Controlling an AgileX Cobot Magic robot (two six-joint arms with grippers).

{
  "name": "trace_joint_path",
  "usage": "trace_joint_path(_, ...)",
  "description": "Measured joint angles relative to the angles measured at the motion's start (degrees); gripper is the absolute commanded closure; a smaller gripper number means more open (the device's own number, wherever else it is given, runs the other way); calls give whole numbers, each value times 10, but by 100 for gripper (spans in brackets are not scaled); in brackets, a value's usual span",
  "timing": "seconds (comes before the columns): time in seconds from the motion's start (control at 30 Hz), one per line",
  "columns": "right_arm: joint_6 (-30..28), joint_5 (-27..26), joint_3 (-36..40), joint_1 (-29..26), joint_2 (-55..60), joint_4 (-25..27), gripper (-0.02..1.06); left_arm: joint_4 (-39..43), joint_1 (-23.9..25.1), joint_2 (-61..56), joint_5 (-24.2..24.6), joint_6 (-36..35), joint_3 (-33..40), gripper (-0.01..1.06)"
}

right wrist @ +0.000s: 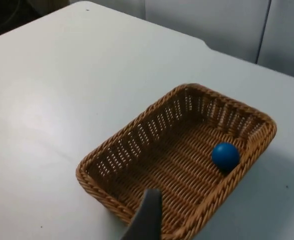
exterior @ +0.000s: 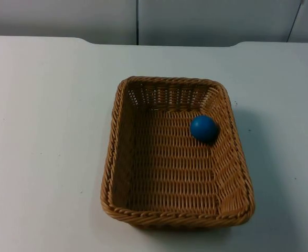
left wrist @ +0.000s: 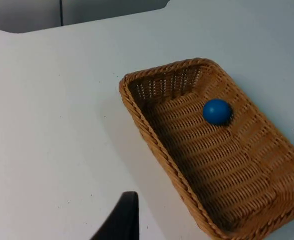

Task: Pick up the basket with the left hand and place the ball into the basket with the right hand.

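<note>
A woven brown wicker basket (exterior: 110, 157) stands flat on the white table, a little right of centre. A blue ball (exterior: 203, 128) lies inside it, against the right wall near the back. In the left wrist view the basket (left wrist: 152, 137) holds the ball (left wrist: 217, 111), and my left gripper (left wrist: 120, 220) hangs over bare table beside it, not touching. In the right wrist view my right gripper (right wrist: 148, 217) hovers above the rim of the basket (right wrist: 121, 135), apart from the ball (right wrist: 225, 156). Neither gripper holds anything.
The white table (exterior: 43, 131) stretches wide on all sides of the basket. The grey partition wall (exterior: 206, 21) closes it off at the back.
</note>
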Motion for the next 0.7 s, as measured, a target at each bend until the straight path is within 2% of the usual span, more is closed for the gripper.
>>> trace_joint_path(0.03,-1,5,6,0,-5,3,14,9,0,-27,0,-9,11,9)
trace_joint_path(0.07,-2,9,9,0,-7,6,6,25,0,-54,1,-22,17,9)
trace_joint_path(0.13,-6,16,11,0,-8,12,0,63,0,-99,11,-63,21,9)
trace_joint_path(0.17,-6,16,11,0,-8,12,0,63,0,-99,11,-63,21,9)
trace_joint_path(0.23,-29,21,11,0,-9,32,0,126,0,-153,40,-123,21,9)
trace_joint_path(0.3,-84,35,11,0,-9,79,0,168,0,-187,72,-163,22,9)
trace_joint_path(0.33,-84,35,11,0,-9,79,0,168,0,-187,72,-163,22,9)
trace_joint_path(0.43,-136,60,11,0,-9,135,0,218,0,-237,108,-212,22,9)
trace_joint_path(0.7,-146,94,8,0,-32,146,0,288,0,-325,158,-286,8,9)
